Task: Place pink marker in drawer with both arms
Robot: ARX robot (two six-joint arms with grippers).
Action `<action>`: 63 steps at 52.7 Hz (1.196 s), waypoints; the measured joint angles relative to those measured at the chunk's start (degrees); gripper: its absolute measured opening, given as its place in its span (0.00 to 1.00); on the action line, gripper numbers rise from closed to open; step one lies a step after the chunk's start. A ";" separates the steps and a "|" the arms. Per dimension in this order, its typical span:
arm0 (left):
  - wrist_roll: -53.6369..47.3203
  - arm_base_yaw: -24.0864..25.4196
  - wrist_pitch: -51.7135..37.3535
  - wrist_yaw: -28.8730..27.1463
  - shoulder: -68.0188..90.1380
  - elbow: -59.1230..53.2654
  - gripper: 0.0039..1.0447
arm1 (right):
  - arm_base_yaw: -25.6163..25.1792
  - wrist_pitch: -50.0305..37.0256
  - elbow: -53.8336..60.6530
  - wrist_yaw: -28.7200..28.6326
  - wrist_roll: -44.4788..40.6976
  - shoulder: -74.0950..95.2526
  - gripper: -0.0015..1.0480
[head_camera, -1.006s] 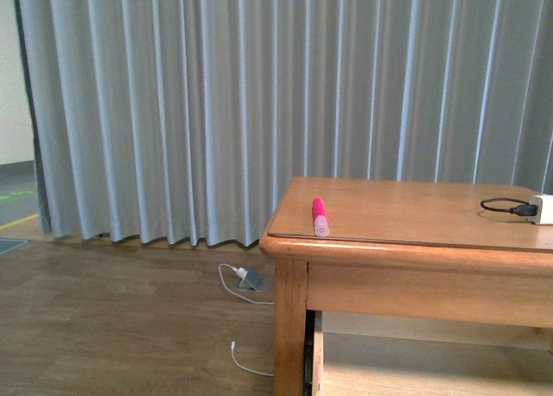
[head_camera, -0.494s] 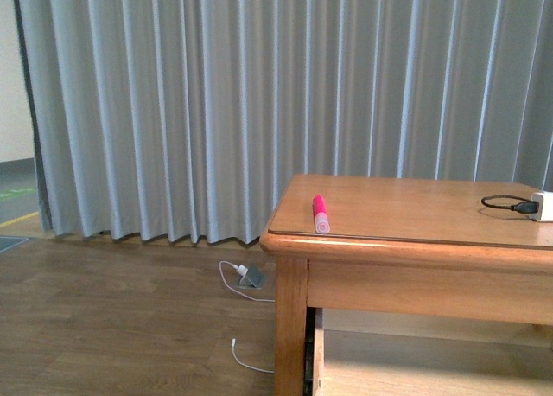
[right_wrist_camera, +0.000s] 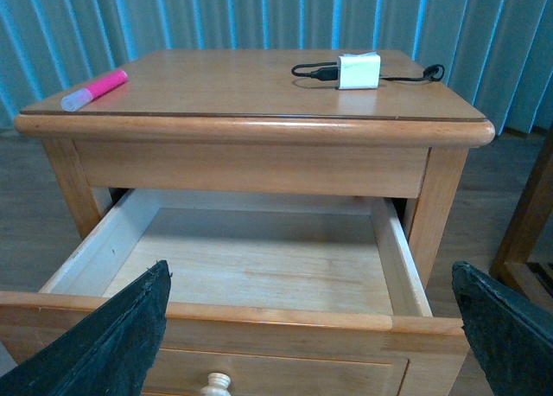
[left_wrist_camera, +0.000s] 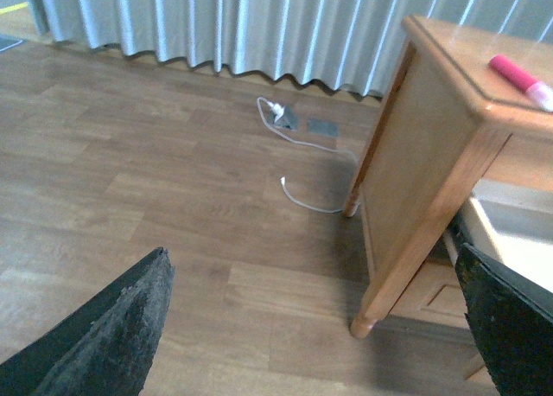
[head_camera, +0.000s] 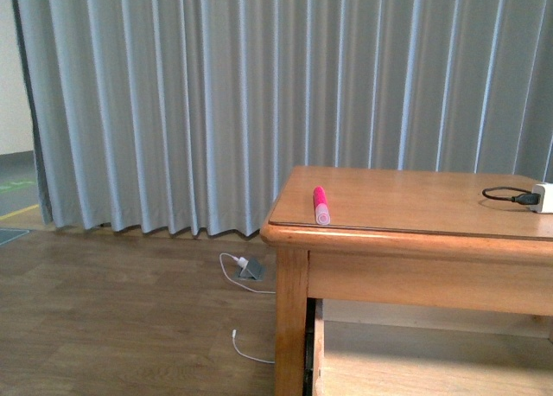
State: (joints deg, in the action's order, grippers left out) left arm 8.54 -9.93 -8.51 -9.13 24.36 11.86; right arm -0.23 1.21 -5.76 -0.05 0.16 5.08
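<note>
The pink marker (head_camera: 320,204) lies on the wooden table's top near its left front corner, pale cap toward me. It also shows in the left wrist view (left_wrist_camera: 521,82) and the right wrist view (right_wrist_camera: 93,89). The drawer (right_wrist_camera: 259,314) is pulled open under the table top, its light wood interior empty, its round pale knob (right_wrist_camera: 214,384) on the front. My right gripper (right_wrist_camera: 311,344) is open above the drawer front, nothing between its fingers. My left gripper (left_wrist_camera: 320,327) is open over the floor, left of the table leg (left_wrist_camera: 415,232). Neither arm shows in the front view.
A white charger block (right_wrist_camera: 358,70) with a black cable lies on the table top (head_camera: 415,210) at the right. A white cable and grey plug (head_camera: 251,268) lie on the wooden floor left of the table. A grey curtain (head_camera: 216,102) hangs behind.
The front view has shifted slightly: the table and marker sit a little higher in frame. The marker has not moved on the table.
</note>
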 joint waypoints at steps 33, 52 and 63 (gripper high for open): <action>-6.45 -13.70 -8.61 4.17 61.00 48.19 0.94 | 0.02 0.00 0.00 0.00 0.02 0.00 0.92; -6.49 -17.46 1.60 2.84 83.84 75.87 0.94 | 0.00 0.00 0.00 0.00 0.00 0.00 0.92; -5.64 -19.45 8.24 -0.11 94.92 89.37 0.94 | 0.02 0.00 0.00 0.00 0.02 0.00 0.92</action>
State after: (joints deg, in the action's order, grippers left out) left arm 2.90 -29.39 -0.27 -9.23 119.28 101.23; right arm -0.21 1.21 -5.76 -0.05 0.19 5.08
